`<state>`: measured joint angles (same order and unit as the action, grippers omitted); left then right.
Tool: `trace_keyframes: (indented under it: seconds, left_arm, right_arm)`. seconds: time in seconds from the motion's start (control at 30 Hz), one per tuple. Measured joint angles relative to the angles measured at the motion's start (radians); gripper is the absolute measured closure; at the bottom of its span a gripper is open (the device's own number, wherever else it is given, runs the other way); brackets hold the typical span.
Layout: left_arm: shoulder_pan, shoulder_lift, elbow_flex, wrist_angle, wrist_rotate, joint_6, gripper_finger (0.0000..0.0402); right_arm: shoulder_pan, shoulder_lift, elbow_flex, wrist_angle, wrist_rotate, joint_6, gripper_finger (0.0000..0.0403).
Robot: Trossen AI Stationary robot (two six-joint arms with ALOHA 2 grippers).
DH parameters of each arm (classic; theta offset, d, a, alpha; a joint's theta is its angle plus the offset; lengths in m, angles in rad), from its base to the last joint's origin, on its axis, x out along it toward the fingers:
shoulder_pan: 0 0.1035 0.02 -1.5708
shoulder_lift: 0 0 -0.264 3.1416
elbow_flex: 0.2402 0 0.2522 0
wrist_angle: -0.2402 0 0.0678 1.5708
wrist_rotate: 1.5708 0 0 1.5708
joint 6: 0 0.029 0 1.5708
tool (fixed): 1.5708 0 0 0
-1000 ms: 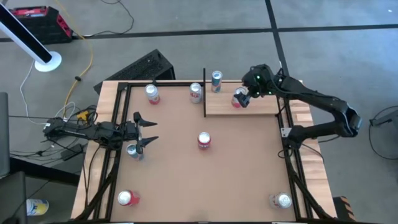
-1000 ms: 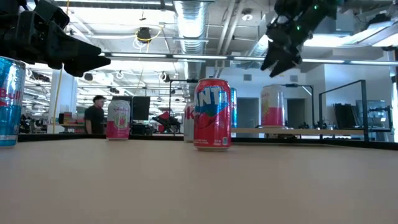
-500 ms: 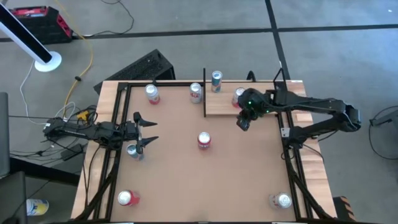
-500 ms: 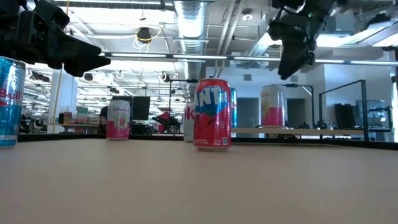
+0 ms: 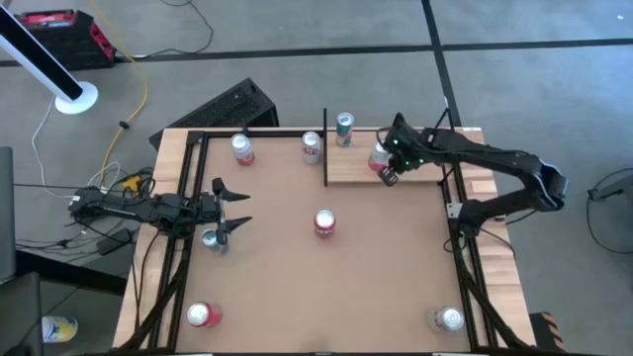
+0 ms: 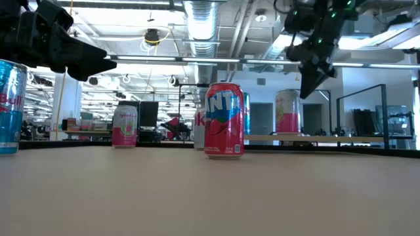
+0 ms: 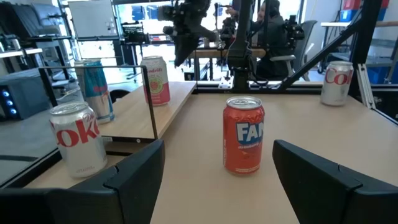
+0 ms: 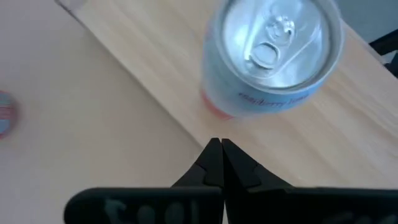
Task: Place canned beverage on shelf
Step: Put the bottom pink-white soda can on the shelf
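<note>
Shelf (image 5: pixel 415 169) is a pale wood-plank panel with visible grain at the far right of the smooth brown tabletop (image 5: pixel 297 267), with a thin black post (image 5: pixel 325 148) on its left edge. Pink can (image 5: pixel 379 156) stands upright on the shelf near its front edge; a blue-and-silver can (image 5: pixel 343 129) stands at the shelf's far left corner. Open tabletop in front of the shelf edge, nearest item there is the red Fanta can (image 5: pixel 324 224), well apart.

My right gripper (image 5: pixel 389 177) hangs above the shelf's front edge, just beside the pink can, fingers pinched together, holding nothing. The can's shiny aluminium lid with pull tab sits just past my fingertips (image 8: pixel 219 152).

My left gripper (image 5: pixel 233 206) waits at the table's left side, fingers spread, empty, blue can (image 5: pixel 212 240) just beside it.
</note>
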<state>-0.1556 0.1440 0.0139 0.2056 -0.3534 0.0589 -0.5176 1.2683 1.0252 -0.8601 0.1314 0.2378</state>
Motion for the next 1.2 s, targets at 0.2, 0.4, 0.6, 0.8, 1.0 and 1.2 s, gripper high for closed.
trace_keyframes:
  seconds: [0.2, 0.4, 0.6, 0.8, 1.0, 1.2]
  left_arm:
    - [0.0, 0.0, 0.0, -0.002, 0.0, 0.0, 0.0118]
    - [0.0, 0.0, 0.0, -0.003, 0.0, 0.0, 0.0118]
    - [0.0, 0.0, 0.0, -0.007, 0.0, 0.0, 0.0118]
    - [0.0, 0.0, 0.0, -0.009, 0.0, 0.0, 0.0118]
    - [0.0, 0.0, 0.0, -0.016, 0.0, 0.008, 0.0118]
    - [0.0, 0.0, 0.0, -0.015, 0.0, 0.008, 0.0118]
  right_arm:
    - [-0.067, 0.081, 0.0, 0.049, 0.001, -0.057, 0.0389]
    - [-0.111, 0.131, 0.0, 0.105, 0.033, -0.071, 0.0389]
    - [-0.122, 0.144, 0.0, 0.202, 0.156, -0.084, 0.0389]
    - [-0.122, 0.127, 0.0, 0.298, 0.19, -0.109, 0.0385]
    - [-0.11, 0.065, 0.004, 0.185, 0.183, -0.079, 0.0389]
    - [-0.056, 0.031, 0.004, 0.139, 0.012, -0.053, 0.0389]
